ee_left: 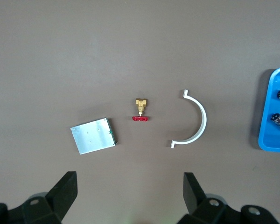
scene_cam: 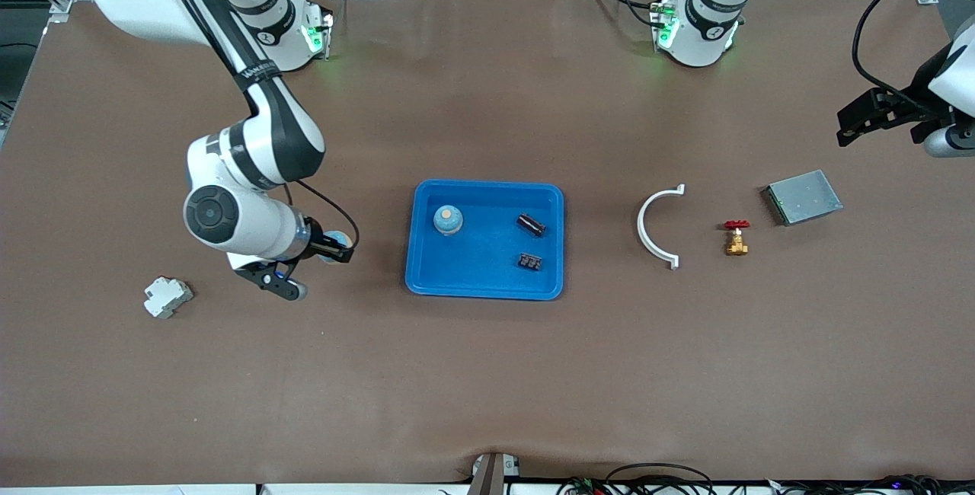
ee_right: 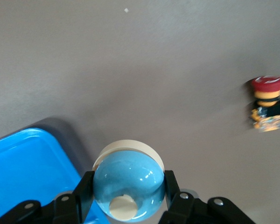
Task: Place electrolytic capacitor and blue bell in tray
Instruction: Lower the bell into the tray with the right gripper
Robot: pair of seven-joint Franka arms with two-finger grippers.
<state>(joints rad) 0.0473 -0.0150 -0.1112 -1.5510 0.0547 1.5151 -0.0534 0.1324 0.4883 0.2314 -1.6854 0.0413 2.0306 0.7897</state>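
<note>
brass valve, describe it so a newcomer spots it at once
From the blue tray mid-table, go toward the left arm's end. The valve sits between a white half-ring and a grey flat box. It is the smallest of the three, the only brass one, with a red handle.

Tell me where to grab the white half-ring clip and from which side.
Probably at the middle of the clip, coming straight down. It lies flat and is a thin curved band, so one finger goes inside the curve and one outside. Its ends carry small out-turned tabs, a poorer hold. The open left gripper hangs nearby.
</note>
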